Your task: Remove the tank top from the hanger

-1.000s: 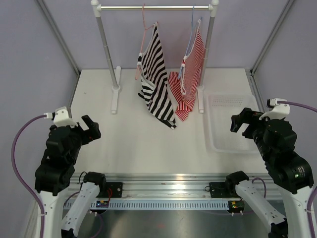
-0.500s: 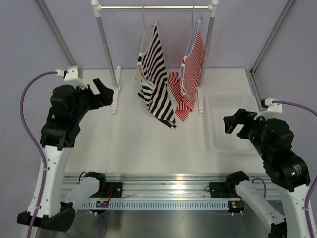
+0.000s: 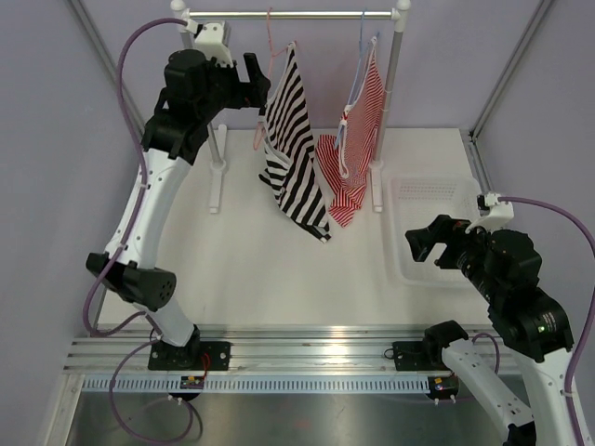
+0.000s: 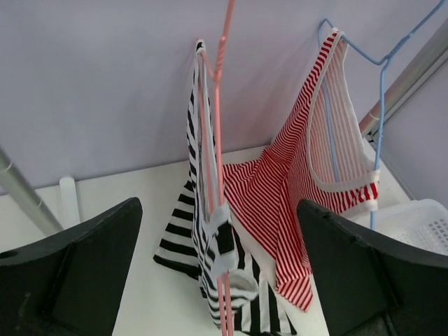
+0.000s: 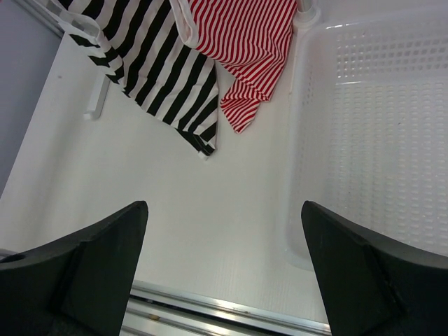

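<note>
1. Left end effector [image 3: 257, 82]: lifted to the height of the hanger, jaws spread to the full, gripping nothing. Judged as lined up for a first reach at the garment.
2. Straight ahead of that end effector, framed between its two fingers: the tank top [image 4: 203, 231], draped on the hanger [image 4: 218, 105] and not yet touched.
3. Right end effector [image 3: 429, 243]: well above the desk [image 3: 242, 251], jaws just as wide, nothing in them. Probably placed there to catch or steady the lower hem, ahead and to its left, close to the desk surface.
4. Look of the tank top: soft, sleeveless, bold black and white stripes, white binding along strap and armhole. Hangs edge-on to the left end effector, folded narrow, one bottom corner drooping lower than the rest.
5. Hanger: thin pink wire, hooked over the rail above and ahead of the left end effector, strap looped over its shoulder. Hence the high, sideways hang of the fabric.
6. Ahead and to the right of the left end effector: a red-and-white striped top [image 3: 358, 130] on a light blue hanger [image 4: 381, 91], close beside the task garment, lower edges almost meeting. Worth keeping out of the grasp.
7. Below and to the right of the right end effector: a white perforated basket [image 3: 428, 200] on the desk. Possibly the drop spot, though not certain.
</note>
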